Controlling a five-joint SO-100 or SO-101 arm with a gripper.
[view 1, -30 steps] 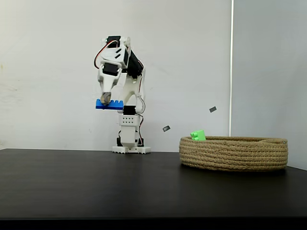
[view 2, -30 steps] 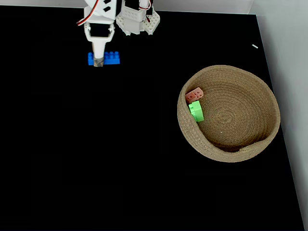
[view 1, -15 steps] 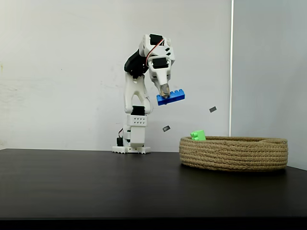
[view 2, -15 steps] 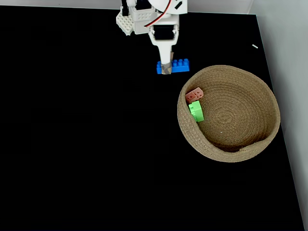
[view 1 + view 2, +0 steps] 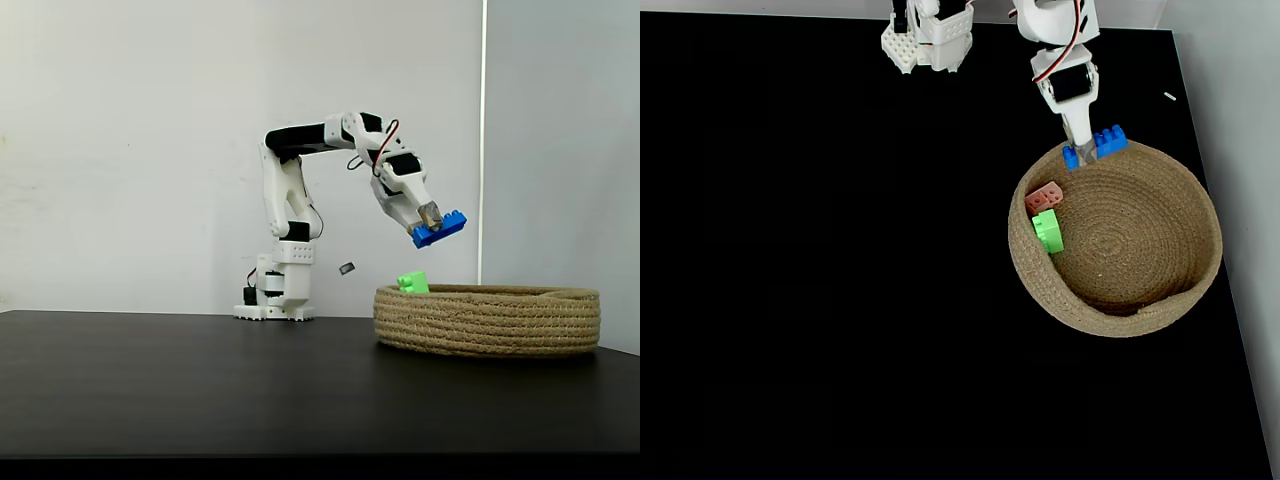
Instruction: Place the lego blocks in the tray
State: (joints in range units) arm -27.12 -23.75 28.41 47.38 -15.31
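The tray (image 5: 488,322) (image 5: 1185,285) is a wide round basket of coiled tan rope on the black table. A green lego block (image 5: 1047,230) (image 5: 413,283) and a pale pink one (image 5: 1043,196) lie inside it against the left wall, as a fixed view from above shows. My gripper (image 5: 432,219) (image 5: 1085,153) is shut on a blue lego block (image 5: 440,229) (image 5: 1110,142), held tilted in the air above the tray's far rim.
The arm's white base (image 5: 274,300) (image 5: 928,45) stands at the table's far edge, left of the tray. A pale wall rises behind. The table's right edge (image 5: 1230,290) runs close to the tray. Small dark marks (image 5: 346,268) show on the wall.
The arm has swung from the left side over to the tray, carrying the blue block from beside the base to above the tray's far rim. The blocks inside the tray have stayed put.
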